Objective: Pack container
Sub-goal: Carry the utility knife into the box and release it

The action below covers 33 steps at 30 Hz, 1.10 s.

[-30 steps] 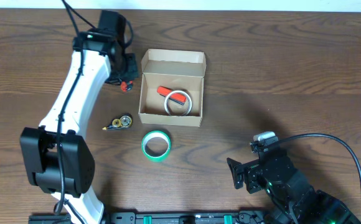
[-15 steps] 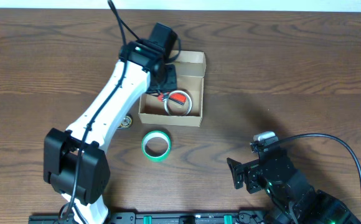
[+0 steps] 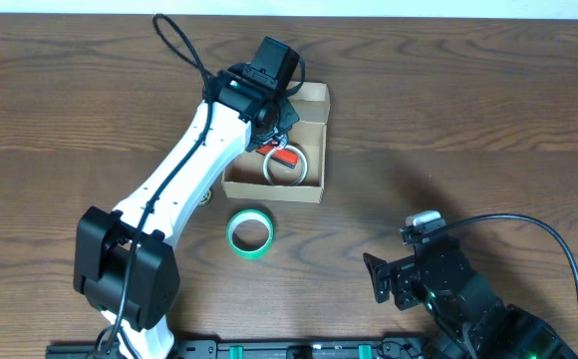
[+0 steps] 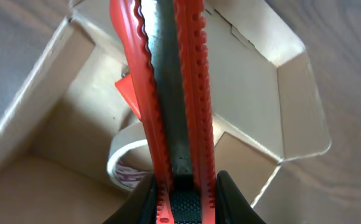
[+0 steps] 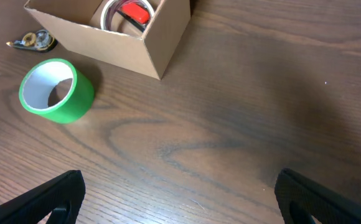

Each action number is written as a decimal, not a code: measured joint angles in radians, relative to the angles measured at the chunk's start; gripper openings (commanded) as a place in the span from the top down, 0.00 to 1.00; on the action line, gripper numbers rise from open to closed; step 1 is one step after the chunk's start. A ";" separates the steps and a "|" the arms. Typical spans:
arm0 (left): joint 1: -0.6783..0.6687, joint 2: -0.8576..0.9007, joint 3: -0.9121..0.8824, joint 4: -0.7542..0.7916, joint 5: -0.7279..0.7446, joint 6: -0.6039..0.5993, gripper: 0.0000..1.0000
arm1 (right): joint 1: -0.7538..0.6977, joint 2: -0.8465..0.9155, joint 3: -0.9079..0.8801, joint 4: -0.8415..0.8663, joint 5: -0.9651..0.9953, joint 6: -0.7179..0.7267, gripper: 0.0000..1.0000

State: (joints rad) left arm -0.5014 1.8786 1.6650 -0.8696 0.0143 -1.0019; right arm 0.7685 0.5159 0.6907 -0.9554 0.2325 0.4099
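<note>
The container (image 3: 271,189) is an open tan cardboard box with its flap lid (image 3: 312,96) up at the far side. It holds a whitish tape roll (image 3: 285,168) and a red item (image 3: 286,156). My left gripper (image 3: 278,122) hovers over the box, shut on a red utility knife (image 4: 174,93) that points into the box (image 4: 280,106), above the roll (image 4: 126,163). A green tape roll (image 3: 250,231) lies on the table in front of the box. My right gripper (image 3: 384,279) is open and empty, at the front right.
A small yellow-and-black object (image 5: 34,40) lies on the table left of the box (image 5: 162,37), mostly hidden by the left arm in the overhead view. The green roll (image 5: 56,90) is to the left of my right gripper (image 5: 177,193).
My left arm has swung right from the table left of the box to above the box, carrying the red utility knife. The right arm has not moved.
</note>
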 measured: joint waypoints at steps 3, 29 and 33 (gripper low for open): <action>-0.006 0.003 0.000 0.000 -0.003 -0.089 0.80 | 0.000 0.000 0.000 0.000 0.000 0.000 0.01; -0.088 0.140 0.000 -0.065 -0.019 -0.668 0.80 | 0.000 0.000 0.000 0.000 0.000 0.000 0.01; -0.088 0.159 0.000 -0.066 -0.022 -0.726 0.79 | 0.000 0.000 0.000 0.000 0.000 0.000 0.01</action>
State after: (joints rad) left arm -0.5892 2.0373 1.6650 -0.9360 -0.0074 -1.7283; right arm 0.7685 0.5159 0.6907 -0.9554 0.2325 0.4099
